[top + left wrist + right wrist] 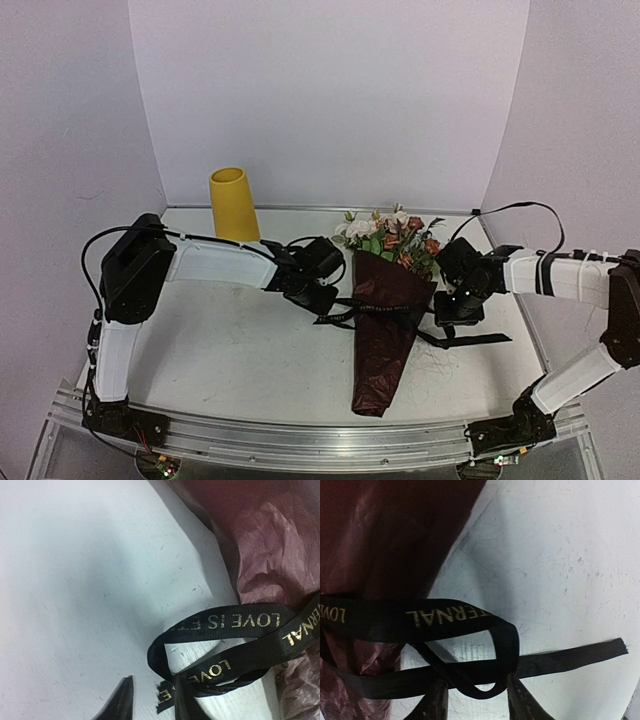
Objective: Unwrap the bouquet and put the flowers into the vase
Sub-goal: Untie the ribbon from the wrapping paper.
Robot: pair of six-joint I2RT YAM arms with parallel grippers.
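Little done: loosely straddling black lettered ribbon (225, 622) with part-open left gripper (152, 694) and right gripper (477, 696), clamping nothing, leaving dark red crinkled-paper bouquet (385, 320) tied, yellow tapered vase (232, 203) unfilled

Light: even and diffuse, thrown from overhead; white walls (330, 90) were lit flat.
Shadows: soft ones were cast on the table (230, 350) beside the bouquet (385, 320).
Exposure: bouquet paper was rendered dark maroon in the top view, creases still visible.
Left wrist: ribbon (225, 622) lettering was rendered sharp; bottom edge was blurred; bluish cast was noted.
Right wrist: upper-left paper was underexposed; bottom edge was defocused.
Glare: faint sheen was seen on the front rail (300, 430).
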